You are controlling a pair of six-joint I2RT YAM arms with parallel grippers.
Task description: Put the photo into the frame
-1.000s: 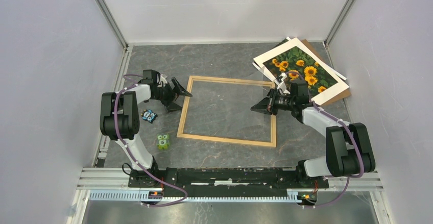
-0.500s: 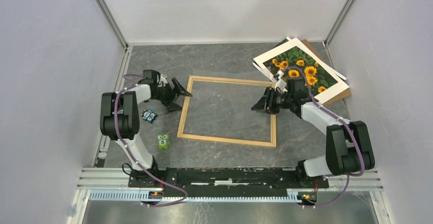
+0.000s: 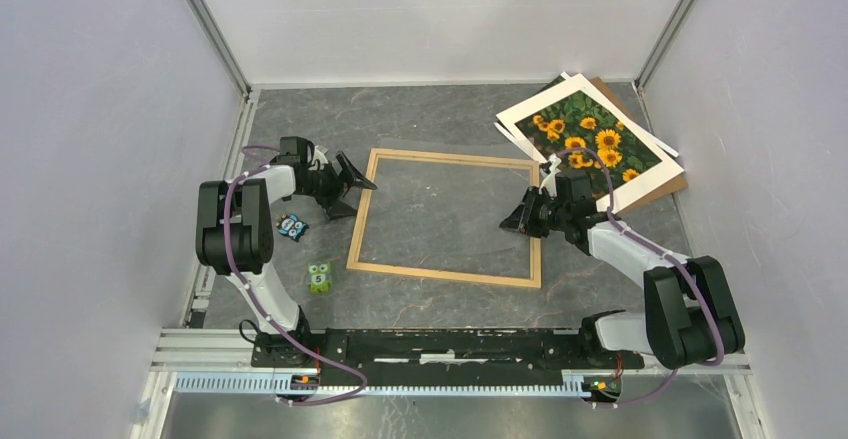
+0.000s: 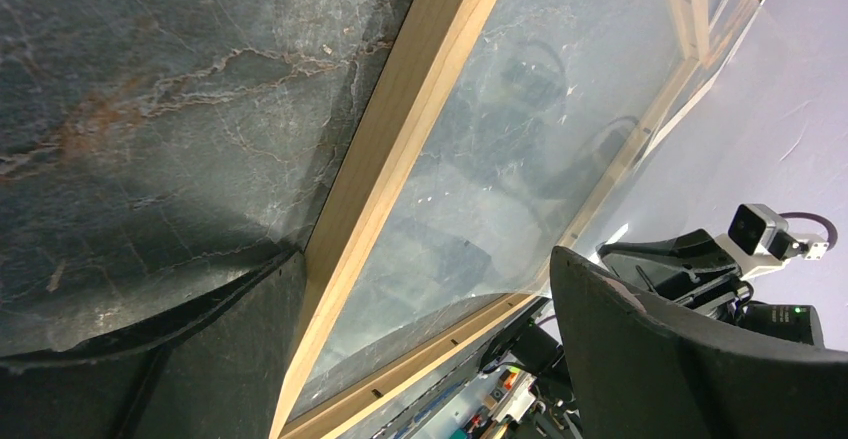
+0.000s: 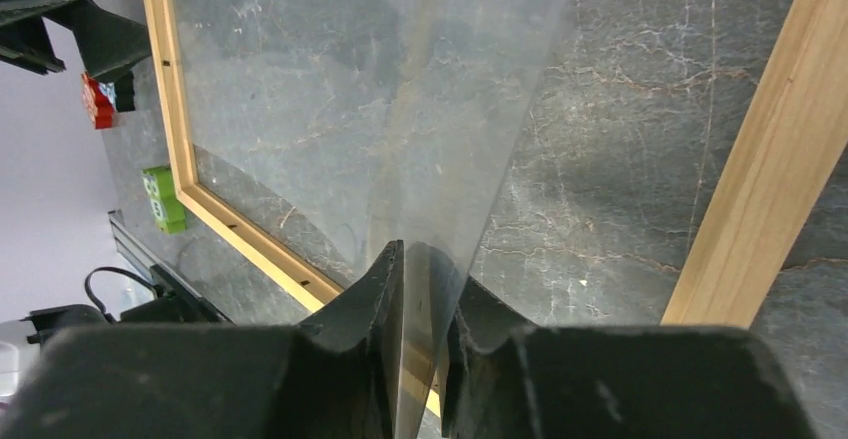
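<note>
The frame, thin light wood, lies flat in the middle of the table. A clear sheet lies over its opening, with its right edge raised. My right gripper is just inside the frame's right rail. Its jaws stand a little apart with the sheet's edge between them, against the left finger. My left gripper is wide open astride the frame's left rail, holding nothing. The photo, sunflowers facing up, rests at the far right corner.
A brown backing board and white sheets lie under the photo. A small blue toy and a green one sit left of the frame, near the left arm. Cage walls close in on both sides.
My right gripper has moved nearer along the frame's right rail, and its jaws parted from shut. The left arm has not moved.
</note>
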